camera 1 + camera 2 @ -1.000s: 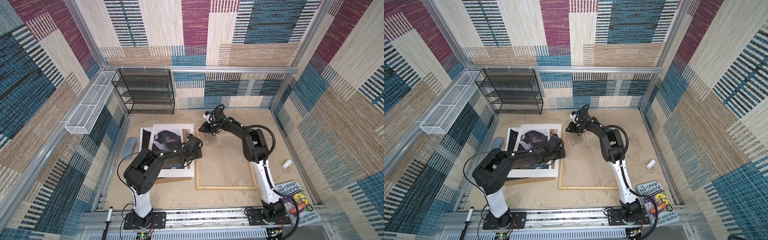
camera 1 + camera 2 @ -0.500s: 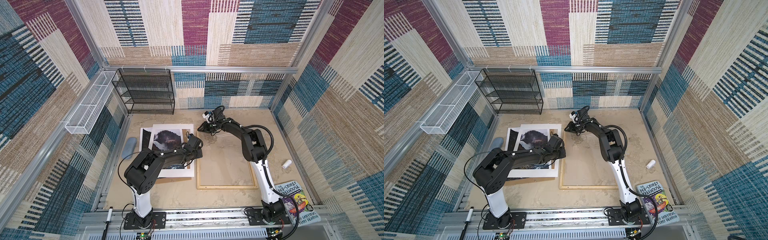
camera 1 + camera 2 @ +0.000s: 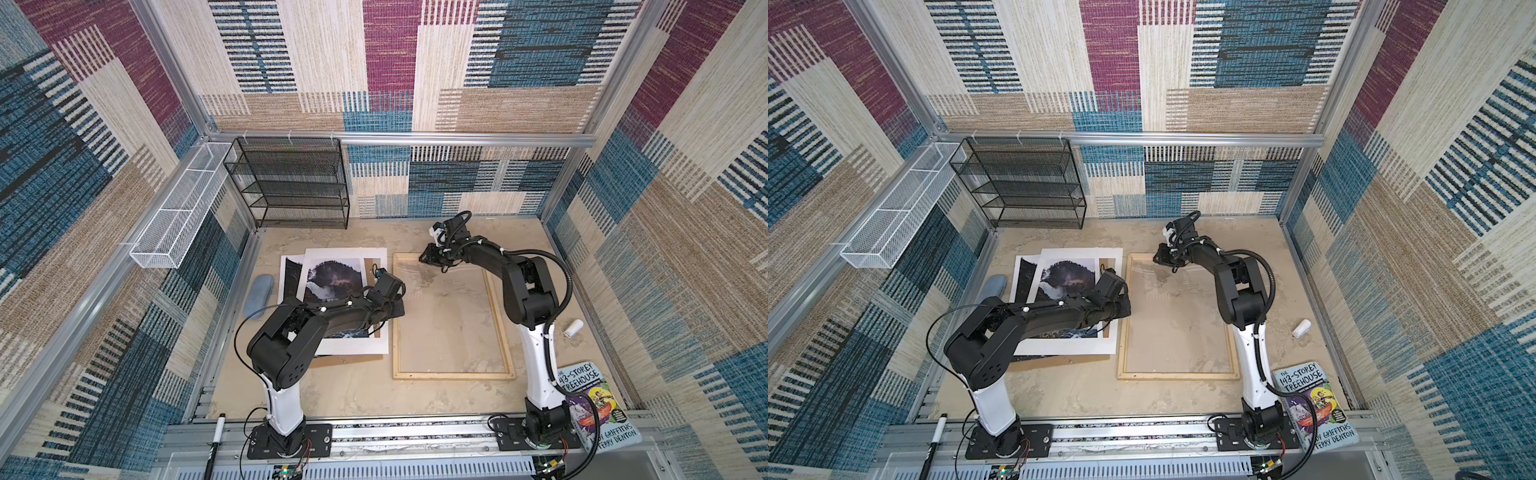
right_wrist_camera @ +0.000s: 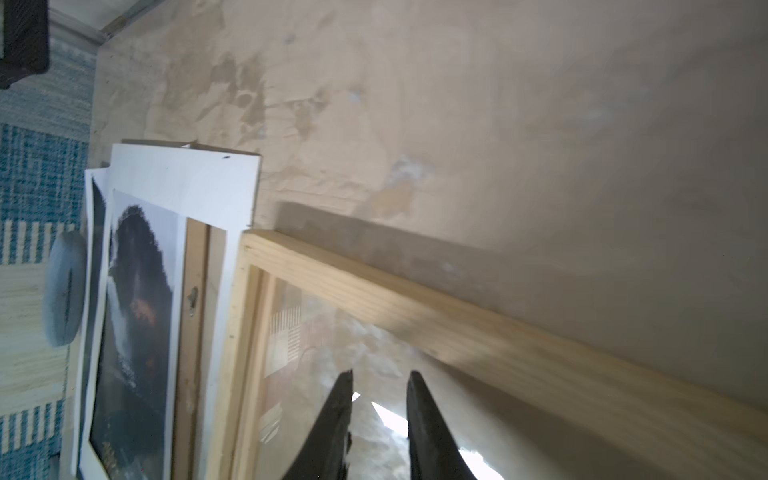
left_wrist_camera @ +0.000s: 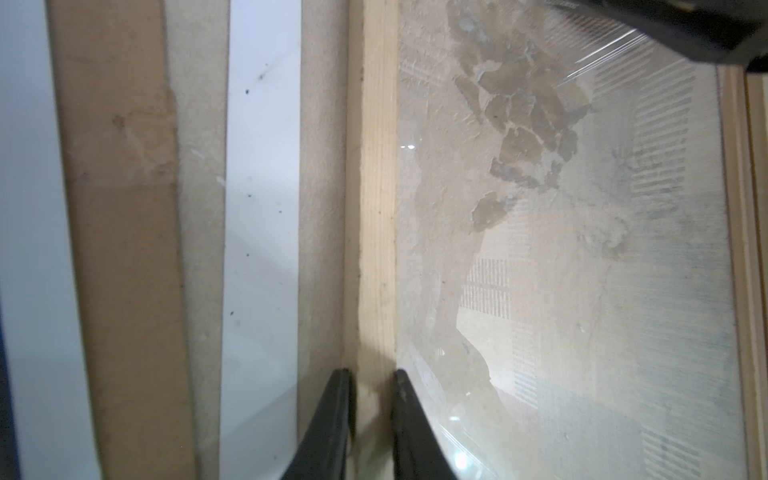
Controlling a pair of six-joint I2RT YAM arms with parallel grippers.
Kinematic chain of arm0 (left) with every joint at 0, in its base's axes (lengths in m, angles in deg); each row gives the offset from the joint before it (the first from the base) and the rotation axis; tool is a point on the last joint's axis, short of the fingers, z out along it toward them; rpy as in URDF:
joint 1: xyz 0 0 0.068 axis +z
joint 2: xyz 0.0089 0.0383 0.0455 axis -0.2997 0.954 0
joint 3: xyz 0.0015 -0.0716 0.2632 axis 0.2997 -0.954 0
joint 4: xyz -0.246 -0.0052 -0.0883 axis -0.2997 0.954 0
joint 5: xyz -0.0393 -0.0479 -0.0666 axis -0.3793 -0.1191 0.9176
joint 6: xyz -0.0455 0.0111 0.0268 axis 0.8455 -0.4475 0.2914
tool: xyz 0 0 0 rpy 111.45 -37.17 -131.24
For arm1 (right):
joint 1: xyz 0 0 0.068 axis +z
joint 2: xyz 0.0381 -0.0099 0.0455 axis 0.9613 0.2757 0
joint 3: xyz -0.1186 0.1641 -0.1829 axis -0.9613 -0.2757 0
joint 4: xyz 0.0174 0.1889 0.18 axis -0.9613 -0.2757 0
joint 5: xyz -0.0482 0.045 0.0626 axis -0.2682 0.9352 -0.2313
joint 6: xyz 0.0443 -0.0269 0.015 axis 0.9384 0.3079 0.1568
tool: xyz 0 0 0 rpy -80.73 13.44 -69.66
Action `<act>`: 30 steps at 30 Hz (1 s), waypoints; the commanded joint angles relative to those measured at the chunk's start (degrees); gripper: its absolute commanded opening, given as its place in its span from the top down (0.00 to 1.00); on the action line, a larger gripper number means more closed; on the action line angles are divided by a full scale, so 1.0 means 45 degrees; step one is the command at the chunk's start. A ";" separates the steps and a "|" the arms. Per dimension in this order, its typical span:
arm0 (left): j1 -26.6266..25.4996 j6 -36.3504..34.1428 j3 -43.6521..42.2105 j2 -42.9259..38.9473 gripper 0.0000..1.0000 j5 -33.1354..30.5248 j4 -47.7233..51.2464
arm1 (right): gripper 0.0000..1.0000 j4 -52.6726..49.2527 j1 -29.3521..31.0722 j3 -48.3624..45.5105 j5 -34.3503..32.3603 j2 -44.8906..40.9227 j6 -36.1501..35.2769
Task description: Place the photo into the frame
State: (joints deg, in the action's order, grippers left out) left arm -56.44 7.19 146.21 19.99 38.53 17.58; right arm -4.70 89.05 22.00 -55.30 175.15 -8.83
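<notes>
On the sandy tabletop (image 3: 353,390), the frame (image 3: 451,376) lies flat, right of centre. Just beside its left rail the photo (image 3: 332,278) sits under a white mat board (image 3: 345,254) (brown backing board (image 3: 345,360) beneath both). The left gripper (image 5: 370,374) is clamped on that rail, and the right gripper (image 4: 380,376) holds its jaws slightly apart over the glazing (image 4: 316,353).

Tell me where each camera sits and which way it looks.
Both top views: high above the robot's bases, looking down on the table; left arm and right arm show.
Left wrist: on the left arm, looking down at the frame; left gripper grips its strip.
Right wrist: on the right arm, facing frame and photo; right gripper shows.
Both wrist views share the frame.
</notes>
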 commanded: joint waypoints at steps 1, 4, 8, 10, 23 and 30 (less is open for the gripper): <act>-0.0017 0.0227 -0.0158 -0.0073 0.79 0.0131 0.1054 | 0.73 0.0704 -0.0459 -0.1336 -0.0999 -0.0964 0.0001; -0.0005 0.0278 -0.0206 -0.0146 0.79 0.0029 0.1074 | 0.72 0.0951 -0.0941 -0.2629 -0.1457 -0.1755 -0.0010; -0.0011 0.0342 -0.0226 -0.0216 0.79 -0.0028 0.1088 | 0.70 0.1090 -0.1552 -0.3736 -0.1913 -0.2574 -0.0088; -0.0036 0.0373 -0.0265 -0.0264 0.79 -0.0066 0.1073 | 0.69 0.1090 -0.1821 -0.4102 -0.2080 -0.2860 -0.0129; -0.0005 0.0673 -0.0047 -0.0280 0.80 -0.0359 0.1232 | 0.47 0.1126 -0.3158 -0.5594 -0.2663 -0.4558 -0.0442; 0.0045 0.0966 0.0646 0.0039 0.81 -0.0727 0.1917 | 0.25 0.1576 -0.3832 -0.6911 -0.2014 -0.5948 -0.0652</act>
State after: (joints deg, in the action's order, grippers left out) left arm -56.49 8.94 148.39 19.78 37.02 23.11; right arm 0.37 72.79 -7.31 -66.14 150.17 -11.00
